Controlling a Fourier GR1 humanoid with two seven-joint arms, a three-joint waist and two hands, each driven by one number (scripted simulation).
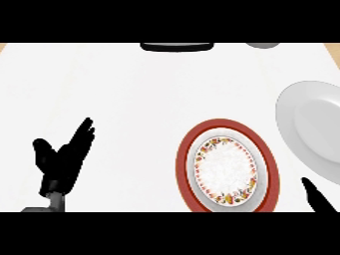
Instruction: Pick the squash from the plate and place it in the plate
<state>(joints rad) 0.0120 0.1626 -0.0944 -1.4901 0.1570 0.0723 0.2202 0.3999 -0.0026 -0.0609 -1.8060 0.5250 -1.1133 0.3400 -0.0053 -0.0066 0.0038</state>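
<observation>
Left hand (62, 157) open, fingers straight, lower left; right hand (318, 196) mostly cut off lower right, state unclear; squash partly visible on white plate (312, 124), at the right edge.

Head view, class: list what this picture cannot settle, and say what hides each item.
1. Squash: partly visible on the grey plate, cut off by the right edge.
2. Right hand: mostly cut off by the right and lower edges, so its fingers cannot be judged.
3. Dark object and grey object at the counter's far edge: cut off at the top, unidentifiable.
4. Left hand: open, resting.
</observation>
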